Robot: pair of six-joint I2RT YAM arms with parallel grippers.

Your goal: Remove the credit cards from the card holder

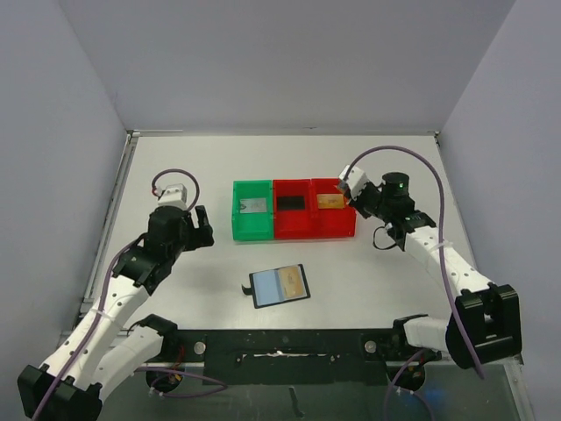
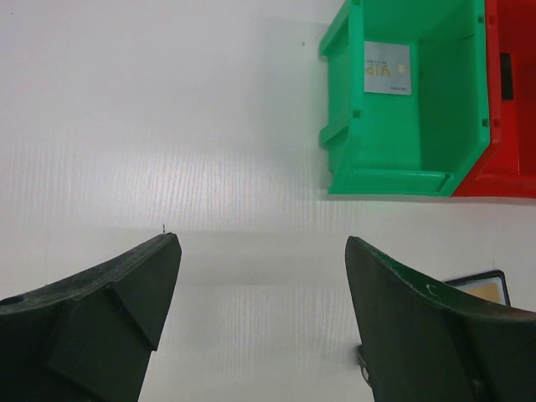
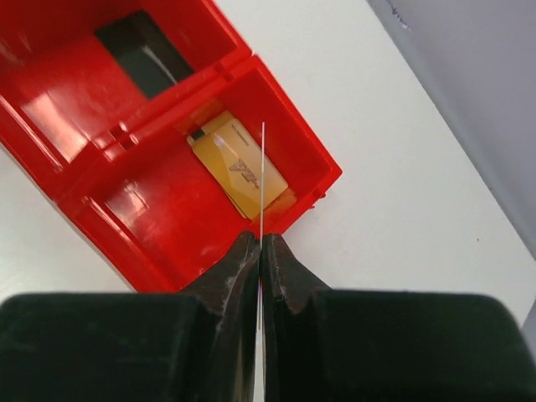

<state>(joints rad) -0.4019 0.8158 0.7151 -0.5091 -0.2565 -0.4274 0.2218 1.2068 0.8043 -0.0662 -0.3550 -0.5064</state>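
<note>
The black card holder (image 1: 279, 286) lies open on the table, bluish pockets up, with a gold-coloured card showing in it; its corner also shows in the left wrist view (image 2: 486, 286). A pale grey card (image 2: 387, 69) lies in the green bin (image 1: 252, 231). A black card (image 1: 292, 203) lies in the middle red bin. A gold card (image 3: 239, 163) lies in the right red bin (image 3: 151, 243). My right gripper (image 3: 261, 243) is shut on a thin card (image 3: 262, 180) seen edge-on, above that bin's right edge. My left gripper (image 2: 261, 243) is open and empty, left of the green bin.
The three joined bins stand in a row mid-table, green on the left, two red ones (image 1: 314, 230) to the right. Grey walls enclose the table on three sides. White table surface (image 2: 167, 126) lies between the left gripper and the bins.
</note>
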